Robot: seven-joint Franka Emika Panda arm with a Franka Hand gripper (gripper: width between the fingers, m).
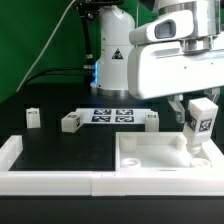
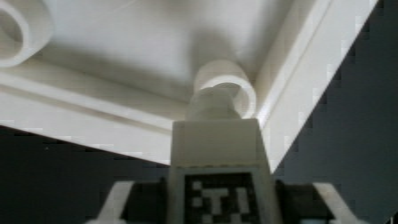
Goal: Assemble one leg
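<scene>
Holding the leg (image 1: 203, 122) upright at the exterior view's right, tag facing the camera, lower end reaching down inside the raised rim of the tabletop (image 1: 150, 160). Clenching on the leg's upper part with the gripper (image 1: 200, 104), jaws pressing against its two flanks. In the wrist view, showing the fingers (image 2: 118, 200) at either side of the tagged face.

Pointing the leg's far end at the round corner socket (image 2: 226, 85) of the tabletop, lining up almost straight along the post in the wrist view. Not being able to tell whether tip and socket are touching or just apart.

Judging the step in hand as seating the leg in that corner mount: bringing it over looking finished, fastening not yet done. Calling next, most likely, for lowering straight down until the tip is meeting the socket, then turning the wrist to screw it home. Needing a square approach, so as not to be catching on the socket's lip or on the nearby rim.

Leaving a spare post (image 1: 32, 117), a second spare post (image 1: 70, 122) lying on its side and a third spare post (image 1: 152, 120) standing on the black table farther back. Lying between the latter two, the marker board (image 1: 112, 115), all of it well apart from the gripper.
</scene>
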